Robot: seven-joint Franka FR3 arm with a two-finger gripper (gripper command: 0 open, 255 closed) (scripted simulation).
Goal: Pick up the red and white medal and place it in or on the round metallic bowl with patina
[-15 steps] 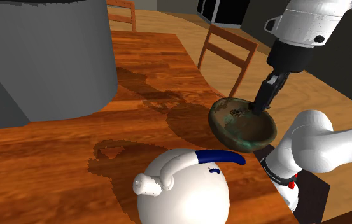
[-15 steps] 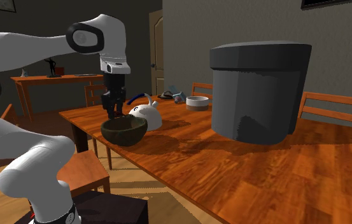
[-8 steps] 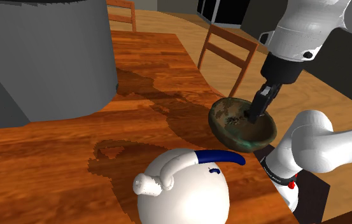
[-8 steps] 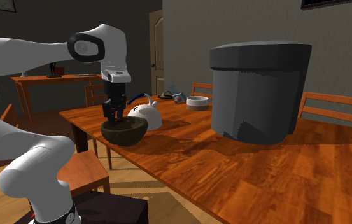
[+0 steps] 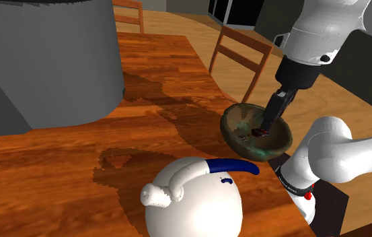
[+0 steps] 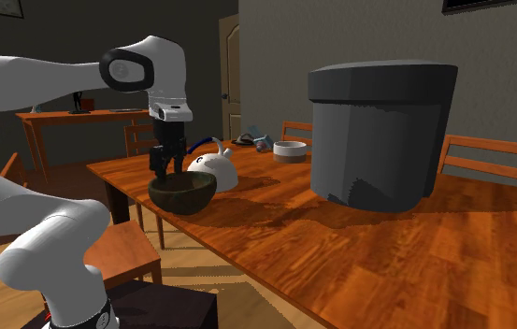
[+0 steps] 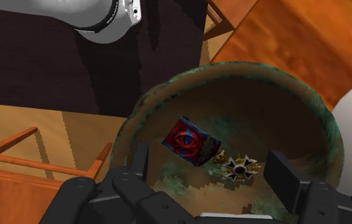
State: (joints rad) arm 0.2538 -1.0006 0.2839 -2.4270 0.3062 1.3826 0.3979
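Inside the patinated bowl: medal lying free, jaws released

Over in the shoulder view, the gripper is hanging over the opening of the round green-brown bowl. The medal is lying on the bowl's floor close to the fingertips. A white kettle is sitting at seven o'clock from the bowl on the wooden table, and a large grey drum is standing at ten o'clock.

Across in the second exterior view, the gripper is pointing down into the bowl. The kettle is standing at two o'clock from the bowl and the drum at three o'clock.

Along the wrist view, the fingers are standing apart, released and touching nothing. The medal, a red-and-blue ribbon with a pale star, is resting in the bowl between them.
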